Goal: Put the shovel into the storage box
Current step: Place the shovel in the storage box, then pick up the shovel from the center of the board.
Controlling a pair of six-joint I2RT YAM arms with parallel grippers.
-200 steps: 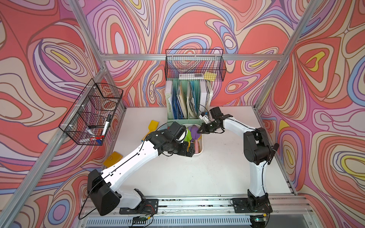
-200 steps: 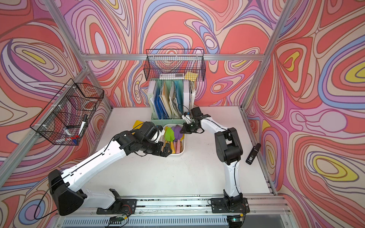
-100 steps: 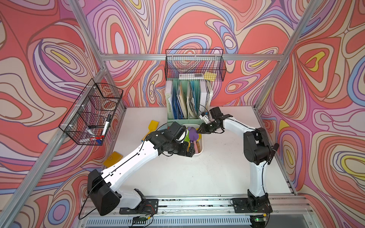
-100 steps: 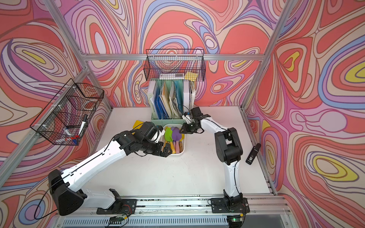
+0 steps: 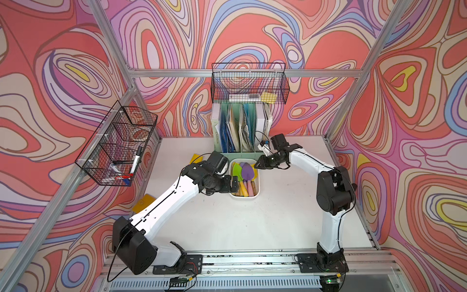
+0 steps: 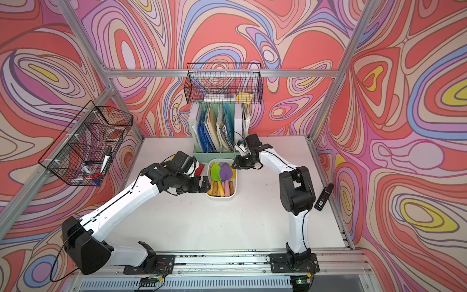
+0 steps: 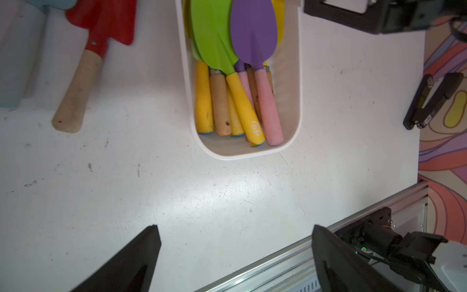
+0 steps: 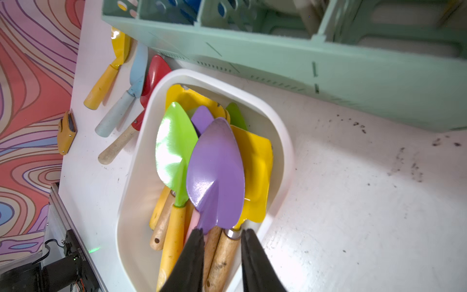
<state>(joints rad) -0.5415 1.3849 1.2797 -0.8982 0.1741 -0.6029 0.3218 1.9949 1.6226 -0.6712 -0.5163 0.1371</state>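
Beside the storage box (image 5: 243, 198), far corner, right gripper (image 5: 256, 165) hovers slightly parted; left gripper (image 7: 235, 227) gapes at its left rim; table (image 5: 252, 222) open in front.

The storage box (image 5: 243, 198) (white, rounded) holds several shovels (image 5: 237, 172), a purple shovel (image 5: 248, 172) uppermost.

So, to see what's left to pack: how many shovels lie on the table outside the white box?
3: a yellow shovel, a light-blue shovel and a red shovel, side by side on the table beside the storage box. More may be hidden.
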